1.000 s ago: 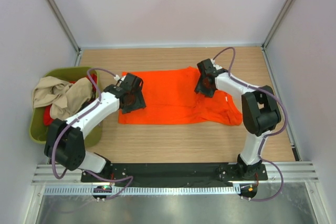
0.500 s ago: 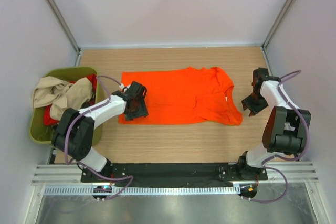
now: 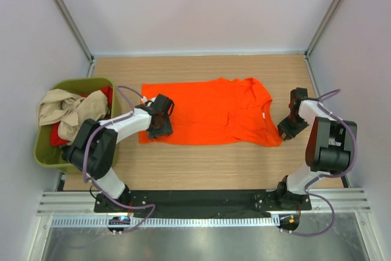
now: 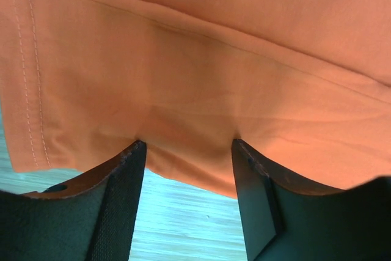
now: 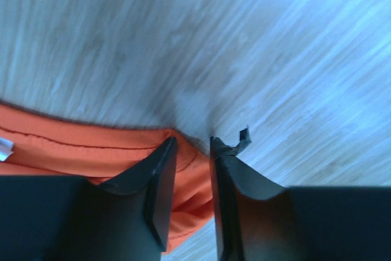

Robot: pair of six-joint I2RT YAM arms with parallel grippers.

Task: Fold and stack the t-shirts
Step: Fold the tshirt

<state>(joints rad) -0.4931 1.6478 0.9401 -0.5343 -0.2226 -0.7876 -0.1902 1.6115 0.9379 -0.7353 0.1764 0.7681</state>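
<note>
Your right tool (image 5: 193,143) has swung off the orange shirt (image 3: 211,111) to its neck-end corner, fingers narrowly apart. Your left tool (image 4: 186,146) straddles the hem, spread wide. The shirt lies flat on the counter (image 3: 201,163) and looks ready to fold again.

Pale walls (image 3: 195,4) enclose a light wooden table (image 3: 201,163), evenly lit.

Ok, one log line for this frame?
bright orange cloth t-shirt: folded in half lengthwise, flat | left end effector: open, on hem-end edge | right end effector: nearly closed at collar-end edge, grip unclear
</note>
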